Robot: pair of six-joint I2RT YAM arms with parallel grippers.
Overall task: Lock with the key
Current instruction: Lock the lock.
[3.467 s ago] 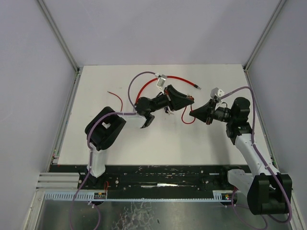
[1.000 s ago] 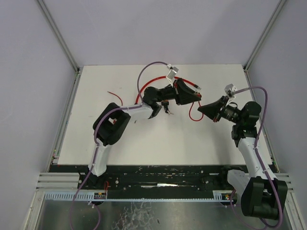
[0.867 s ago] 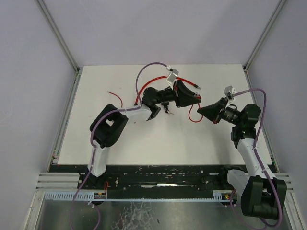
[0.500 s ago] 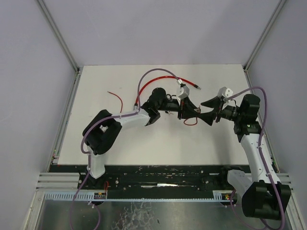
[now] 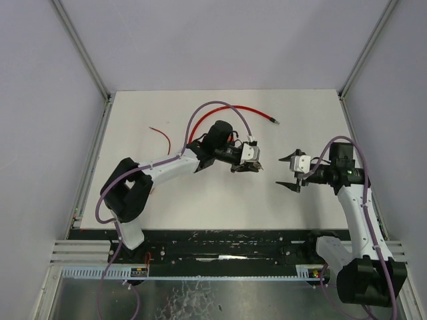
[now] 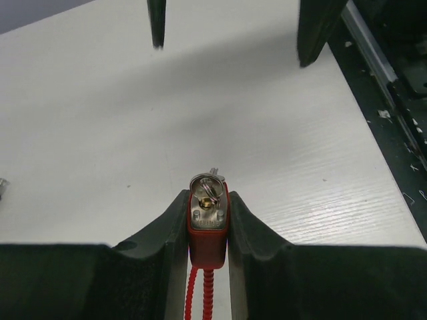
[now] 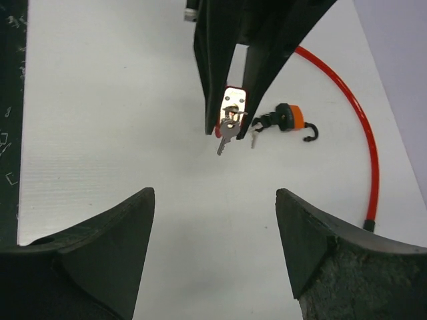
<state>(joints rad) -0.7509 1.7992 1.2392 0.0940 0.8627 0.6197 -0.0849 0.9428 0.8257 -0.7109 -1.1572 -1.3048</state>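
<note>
From above and behind, the top camera overlooks the whole desk (image 5: 133,193). Each wrist camera sits close, facing the other; both share the padlock (image 6: 207,217).

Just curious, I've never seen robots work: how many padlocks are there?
2. A red padlock is clamped in the left gripper. An orange padlock lies on the table beyond it. Others may be hidden.
</note>
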